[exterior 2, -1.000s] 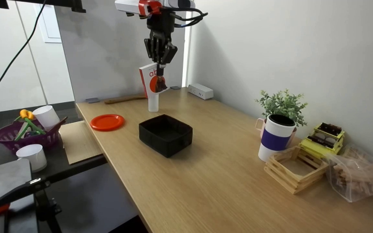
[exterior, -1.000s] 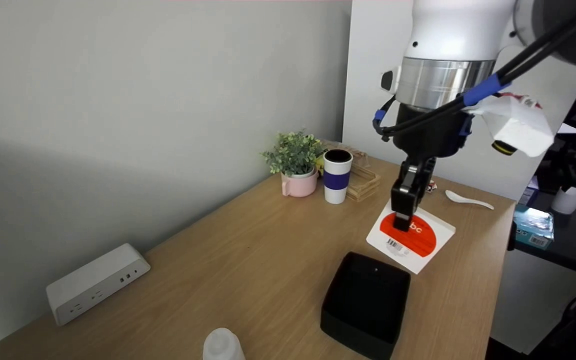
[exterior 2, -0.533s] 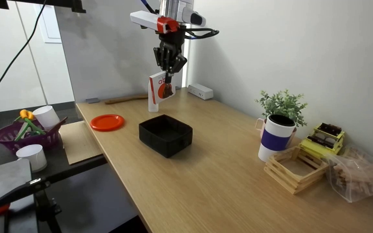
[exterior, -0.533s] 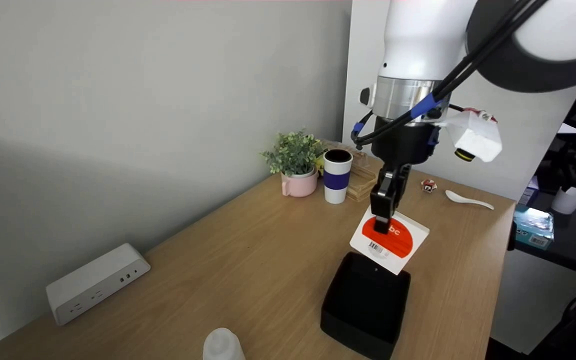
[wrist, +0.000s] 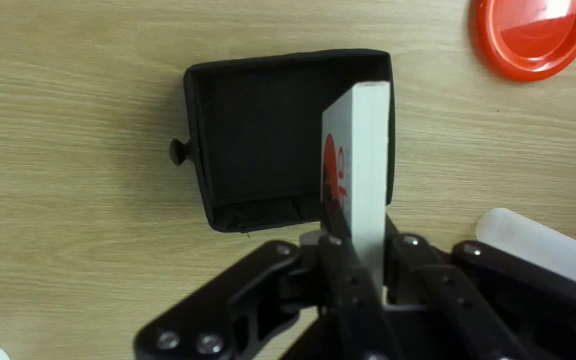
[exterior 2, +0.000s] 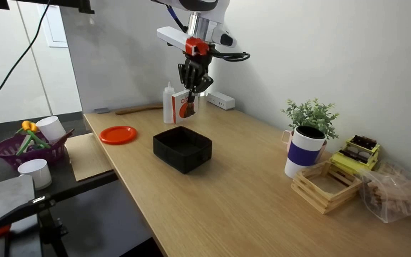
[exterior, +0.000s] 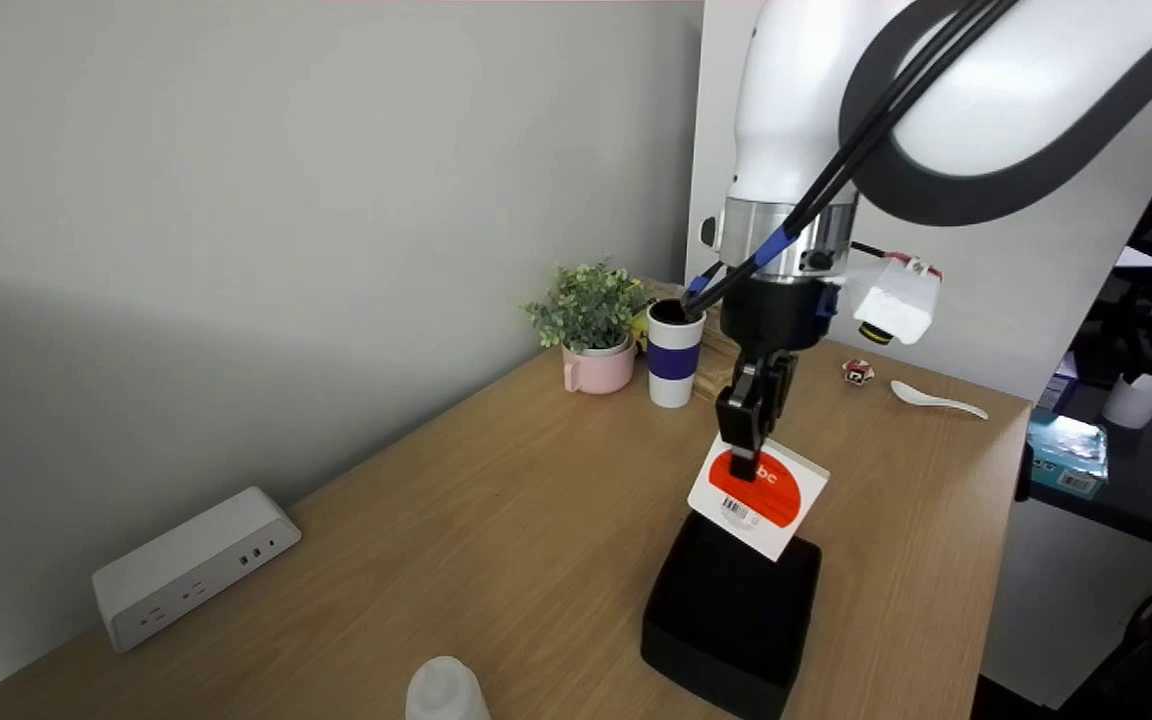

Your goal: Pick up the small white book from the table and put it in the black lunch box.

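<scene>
Book [exterior: 766,500], white, hung pinched in the gripper [wrist: 360,225], over or just short of the black lunch box [exterior 2: 170,154] near the free long edge of the table [exterior 2: 248,200]; carrying was apparently in hand, centring and lowering seemingly due next.

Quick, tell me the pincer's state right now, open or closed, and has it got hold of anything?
Pincer: closed, holding the small white book.
</scene>
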`<state>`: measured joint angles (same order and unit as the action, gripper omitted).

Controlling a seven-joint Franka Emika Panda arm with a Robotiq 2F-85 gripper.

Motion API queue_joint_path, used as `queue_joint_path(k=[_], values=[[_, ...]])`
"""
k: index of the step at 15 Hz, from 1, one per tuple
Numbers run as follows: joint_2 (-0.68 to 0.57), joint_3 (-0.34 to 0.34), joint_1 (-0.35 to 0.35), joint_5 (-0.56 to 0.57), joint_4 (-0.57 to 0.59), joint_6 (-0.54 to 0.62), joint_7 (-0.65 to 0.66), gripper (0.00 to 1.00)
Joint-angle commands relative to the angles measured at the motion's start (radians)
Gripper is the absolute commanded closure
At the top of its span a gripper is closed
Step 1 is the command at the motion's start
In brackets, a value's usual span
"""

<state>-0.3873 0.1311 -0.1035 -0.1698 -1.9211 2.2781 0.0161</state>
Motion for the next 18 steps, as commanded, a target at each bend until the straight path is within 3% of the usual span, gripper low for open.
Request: queue_joint_path(k=[1, 11, 18], values=[[-0.061, 0.005, 0.030, -0.042, 0.059, -0.030, -0.046, 0.96], [-0.160, 0.011, 0.063, -0.068, 0.139, -0.079, -0.079, 0.96], [-0.157, 0.017, 0.076, -0.108, 0.104, -0.062, -0.097, 0.96]])
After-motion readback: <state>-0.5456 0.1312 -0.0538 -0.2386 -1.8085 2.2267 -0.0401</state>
